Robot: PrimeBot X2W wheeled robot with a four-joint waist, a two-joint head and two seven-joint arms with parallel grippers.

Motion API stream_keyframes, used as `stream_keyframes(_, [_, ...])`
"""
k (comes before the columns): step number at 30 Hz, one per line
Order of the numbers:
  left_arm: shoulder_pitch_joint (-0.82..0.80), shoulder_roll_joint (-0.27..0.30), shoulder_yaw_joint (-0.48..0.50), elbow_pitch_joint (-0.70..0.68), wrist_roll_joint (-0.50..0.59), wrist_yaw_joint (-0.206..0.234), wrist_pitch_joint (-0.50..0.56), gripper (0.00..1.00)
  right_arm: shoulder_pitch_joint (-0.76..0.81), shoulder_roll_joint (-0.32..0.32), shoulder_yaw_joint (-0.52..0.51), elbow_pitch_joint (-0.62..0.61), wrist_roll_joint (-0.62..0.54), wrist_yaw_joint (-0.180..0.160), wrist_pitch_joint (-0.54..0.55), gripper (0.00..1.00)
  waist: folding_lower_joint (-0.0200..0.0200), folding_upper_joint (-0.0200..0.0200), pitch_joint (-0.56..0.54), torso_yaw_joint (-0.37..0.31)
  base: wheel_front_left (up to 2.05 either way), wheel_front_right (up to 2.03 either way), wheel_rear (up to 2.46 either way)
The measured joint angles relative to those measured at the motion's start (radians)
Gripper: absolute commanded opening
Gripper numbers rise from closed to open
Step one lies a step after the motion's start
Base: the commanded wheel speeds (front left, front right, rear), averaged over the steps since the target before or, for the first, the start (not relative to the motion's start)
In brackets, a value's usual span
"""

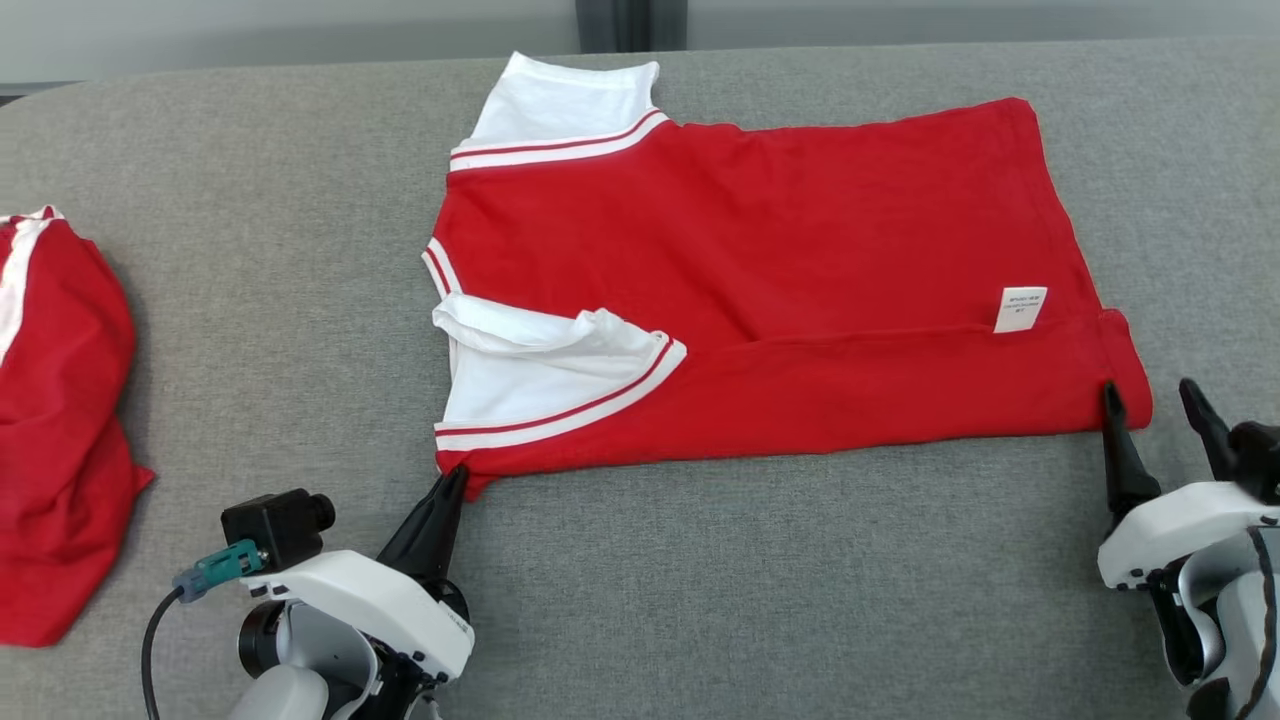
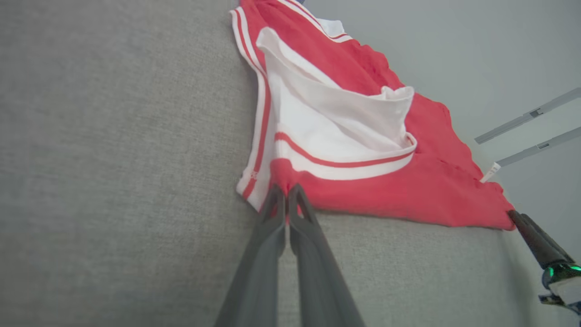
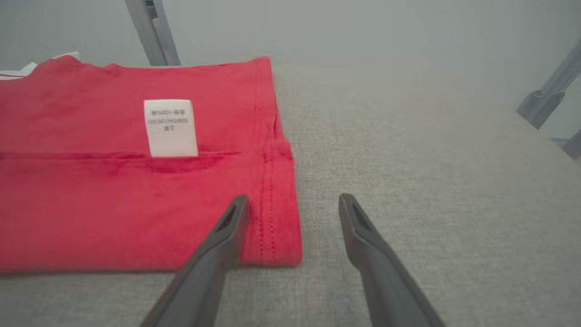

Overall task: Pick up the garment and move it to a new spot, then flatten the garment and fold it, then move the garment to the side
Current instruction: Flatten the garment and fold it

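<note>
Long axis of red T-shirt (image 1: 760, 250) ran left-right, neck leftward. Left pincer (image 1: 457, 474) pinched its near corner; right pincer (image 1: 1148, 387) gaped astride the hem corner.

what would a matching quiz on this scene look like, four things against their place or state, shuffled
1 left gripper
2 right gripper
3 white label
4 second red shirt

a open, one finger above the garment hem
b bunched at the table left edge
c shut on the garment's sleeve-end corner
d lying on red cloth near the hem

Pairs: 1-c, 2-a, 3-d, 4-b
</note>
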Motion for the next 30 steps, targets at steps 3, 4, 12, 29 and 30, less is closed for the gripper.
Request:
stream_keyframes(3, [0.002,0.011,-0.005,-0.013,0.004,-0.001,0.007,0.0,-0.017,-0.021,0.04,0.078,0.061,0.0,0.0,1.0,0.0,0.0,-0.005,0.011,0.0,0.0,0.0])
stream_keyframes(4, [0.002,0.011,-0.005,-0.013,0.004,-0.001,0.007,0.0,-0.017,-0.021,0.04,0.078,0.061,0.0,0.0,1.0,0.0,0.0,-0.005,0.011,0.0,0.0,0.0])
stream_keyframes(12, [0.02,0.022,-0.005,-0.029,0.004,0.005,0.007,0.0,-0.039,-0.036,0.135,0.157,0.151,0.0,-0.003,0.0,0.0,0.0,-0.011,0.009,0.0,0.0,0.0])
stream_keyframes(29, [0.207,0.099,-0.034,-0.227,0.015,0.063,0.058,0.0,0.143,-0.175,0.262,0.012,0.356,0.001,-0.002,0.0,0.0,0.0,-0.05,0.004,0.0,0.0,0.0])
stream_keyframes(30, [0.222,0.104,-0.036,-0.243,0.019,0.07,0.059,0.0,0.166,-0.184,0.259,-0.003,0.364,0.001,-0.001,0.0,0.0,0.0,-0.052,0.006,0.0,0.0,0.0])
